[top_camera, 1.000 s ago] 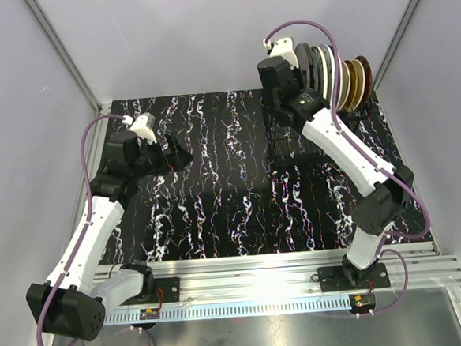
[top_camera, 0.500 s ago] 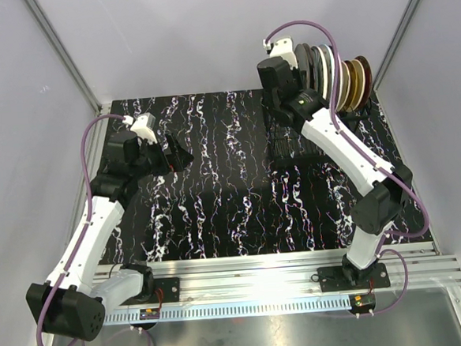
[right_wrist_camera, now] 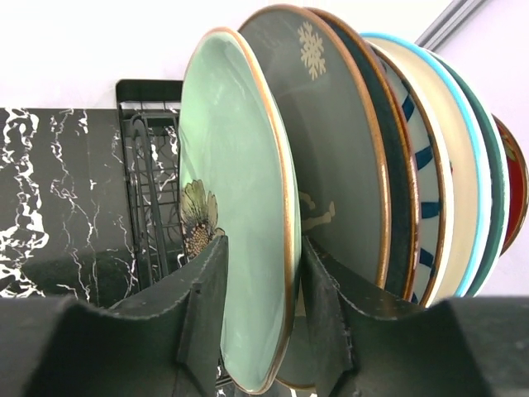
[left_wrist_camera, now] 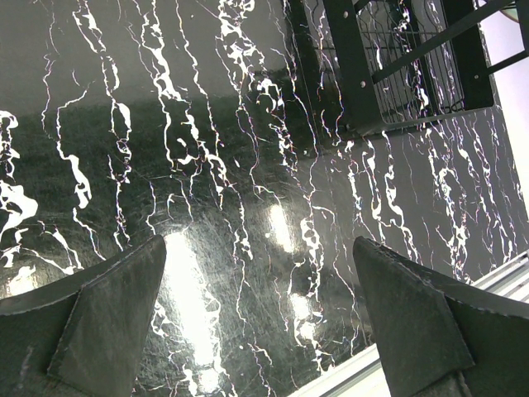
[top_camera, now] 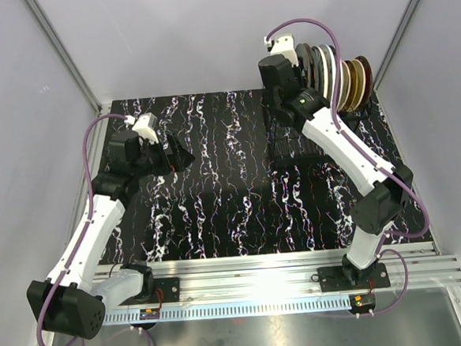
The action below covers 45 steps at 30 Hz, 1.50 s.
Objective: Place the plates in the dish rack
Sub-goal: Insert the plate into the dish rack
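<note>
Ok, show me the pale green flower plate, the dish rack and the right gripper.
pale green flower plate (right_wrist_camera: 240, 149): right wrist view, on its glazed face.
dish rack (left_wrist_camera: 350, 66): left wrist view, on a frame bar.
right gripper (right_wrist_camera: 263, 248): right wrist view, midway between its fingertips.

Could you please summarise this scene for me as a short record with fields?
Dish rack: far right of the table, holding a row of plates standing on edge
End plate: pale green plate, flower motif, gold rim
Right tool: fingers either side of that plate's lower rim; grip unclear
Left tool: open, empty, above the marbled tabletop
</note>
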Each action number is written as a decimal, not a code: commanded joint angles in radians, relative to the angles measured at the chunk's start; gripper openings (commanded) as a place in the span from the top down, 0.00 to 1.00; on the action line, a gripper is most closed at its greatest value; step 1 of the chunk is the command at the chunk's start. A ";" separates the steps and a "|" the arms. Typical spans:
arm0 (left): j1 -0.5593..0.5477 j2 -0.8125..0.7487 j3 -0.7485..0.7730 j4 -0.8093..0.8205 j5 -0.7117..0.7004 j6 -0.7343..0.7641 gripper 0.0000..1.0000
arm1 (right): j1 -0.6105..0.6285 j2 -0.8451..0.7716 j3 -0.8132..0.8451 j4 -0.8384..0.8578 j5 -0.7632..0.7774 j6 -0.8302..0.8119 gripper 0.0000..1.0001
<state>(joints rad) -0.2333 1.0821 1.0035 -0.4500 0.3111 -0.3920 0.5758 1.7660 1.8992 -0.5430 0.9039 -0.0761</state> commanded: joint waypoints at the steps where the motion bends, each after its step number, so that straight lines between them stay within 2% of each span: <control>1: -0.004 0.001 -0.008 0.053 0.026 0.001 0.01 | -0.007 -0.053 0.060 0.032 0.010 -0.021 0.53; 19: -0.004 0.001 -0.003 0.047 0.029 0.007 0.01 | 0.012 -0.053 0.173 0.003 -0.022 -0.076 0.48; 29: -0.001 0.007 0.001 0.033 -0.017 0.028 0.01 | 0.039 -0.135 0.147 0.063 -0.149 -0.073 0.43; 31: 0.000 0.010 0.015 0.016 -0.030 0.035 0.01 | 0.039 -0.180 0.126 0.063 -0.239 -0.073 0.41; 33: 0.008 0.003 0.018 0.010 -0.067 0.041 0.01 | 0.039 -0.248 0.092 0.074 -0.311 -0.056 0.38; 36: 0.009 -0.034 0.007 0.017 -0.111 0.042 0.01 | 0.039 -0.373 -0.073 0.112 -0.402 -0.007 0.33; 45: 0.009 -0.138 -0.029 0.056 -0.259 0.058 0.01 | 0.038 -0.736 -0.469 0.110 -0.457 0.160 0.22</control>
<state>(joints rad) -0.2283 0.9928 0.9909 -0.4530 0.1429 -0.3584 0.6086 1.0973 1.5311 -0.4522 0.5087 -0.0048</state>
